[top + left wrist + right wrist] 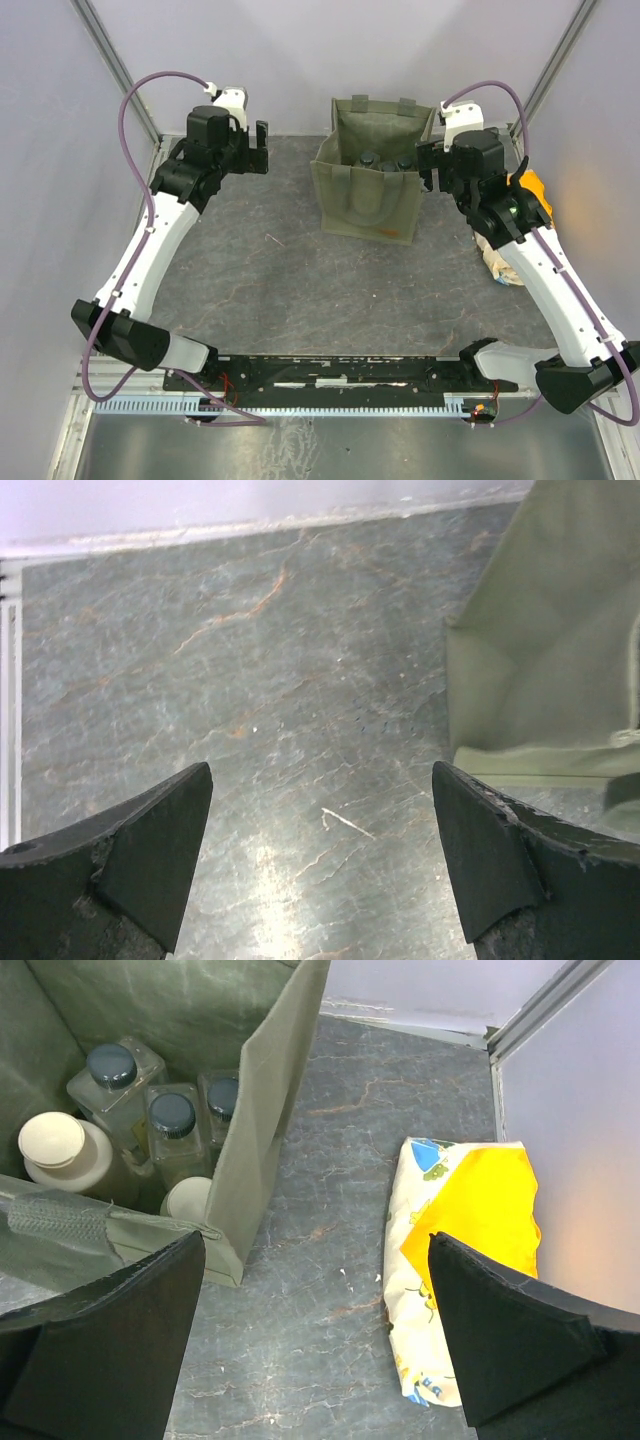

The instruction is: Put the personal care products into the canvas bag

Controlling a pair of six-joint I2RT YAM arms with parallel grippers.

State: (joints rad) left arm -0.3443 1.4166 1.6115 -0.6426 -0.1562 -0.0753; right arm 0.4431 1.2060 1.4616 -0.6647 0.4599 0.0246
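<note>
Personal care products point(172, 1113) are found inside the canvas bag point(270, 1090), which is stood upright and open-topped ahead of the right claw point(318, 1245) and to its left. Three clear square bottles point(111, 1065) with dark caps are seen packed together upright at the far side of the bag's interior. A cream bottle point(52, 1140) with a pale cap is set beside them, further to the left of the claw, and a second pale cap point(188, 1198) is seen nearest the claw, its bottle being hidden behind the bag's wall. The right claw is spread wide, with nothing held between its fingers, and is held above the table point(320, 1160) just beside the bag's near corner. An orange and cream packet point(470, 1220) is laid flat ahead of this claw on its right, apart from the bag. The left claw point(320, 780) is likewise spread wide with nothing pinched, only the stone-patterned table being seen below it. The bag's side is seen ahead of it and to its right, not touched by either finger.
</note>
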